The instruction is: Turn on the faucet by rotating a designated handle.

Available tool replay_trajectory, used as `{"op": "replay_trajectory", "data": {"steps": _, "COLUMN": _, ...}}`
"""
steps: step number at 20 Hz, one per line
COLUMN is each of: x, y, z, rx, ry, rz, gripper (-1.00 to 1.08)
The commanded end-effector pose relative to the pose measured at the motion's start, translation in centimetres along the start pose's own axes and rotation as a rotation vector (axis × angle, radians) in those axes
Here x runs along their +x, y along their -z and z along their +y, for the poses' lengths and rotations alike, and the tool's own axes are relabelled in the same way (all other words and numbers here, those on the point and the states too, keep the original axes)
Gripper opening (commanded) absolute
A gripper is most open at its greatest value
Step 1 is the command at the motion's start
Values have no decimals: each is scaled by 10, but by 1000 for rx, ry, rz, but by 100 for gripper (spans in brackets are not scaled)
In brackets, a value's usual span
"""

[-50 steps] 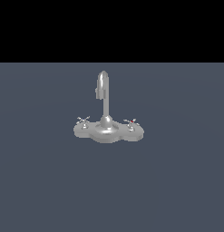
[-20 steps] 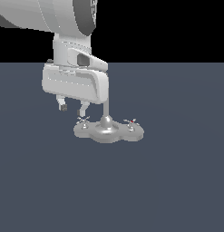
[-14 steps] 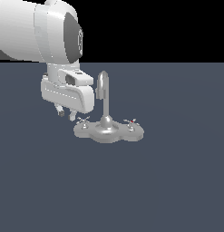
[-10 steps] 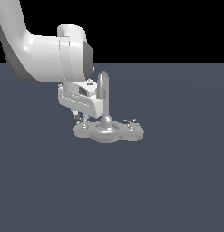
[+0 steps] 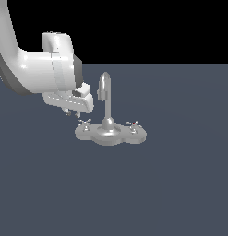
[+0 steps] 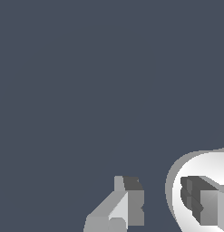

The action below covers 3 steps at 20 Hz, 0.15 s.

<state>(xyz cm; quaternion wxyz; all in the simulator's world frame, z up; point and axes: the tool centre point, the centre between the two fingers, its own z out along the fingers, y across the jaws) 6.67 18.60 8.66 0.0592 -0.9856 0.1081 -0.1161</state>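
Note:
The shiny silver faucet [image 5: 110,132] stands on the dark grey floor, with a tall curved spout [image 5: 105,87] and two tiny cross-shaped handles, one on the exterior view's left [image 5: 84,122] and one on its right [image 5: 133,124]. My gripper [image 5: 72,112] hangs just above and beside the left handle, apart from it, with nothing between its jaws. In the wrist view the gripper [image 6: 165,201] is open: one finger [image 6: 129,199] is over the floor, the other finger [image 6: 202,199] over the bright lobe of the faucet's base [image 6: 177,176]. The handles are out of the wrist view.
The white arm [image 5: 37,73] reaches in from the exterior view's left and covers the floor behind it. A flat dark grey floor [image 5: 171,184] surrounds the faucet.
The arm has come into view from above, dropped toward the faucet's left handle and turned its wrist; in the last half second the hand has shifted slightly left. The faucet looks unchanged.

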Motion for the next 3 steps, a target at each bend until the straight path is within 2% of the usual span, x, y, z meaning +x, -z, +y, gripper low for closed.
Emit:
{"op": "replay_trajectory", "data": {"steps": 1, "x": -23, "y": -11, "z": -66, "rx": 85, "ry": 78, "rz": 1, "gripper": -40}}
{"op": "replay_trajectory", "data": {"steps": 2, "x": 4, "y": -15, "z": -5, "rx": 30, "ry": 0, "rz": 29, "gripper": -66}}
{"op": "replay_trajectory", "data": {"steps": 3, "x": 32, "y": -16, "z": 48, "rx": -26, "ry": -78, "rz": 56, "gripper": -66}}
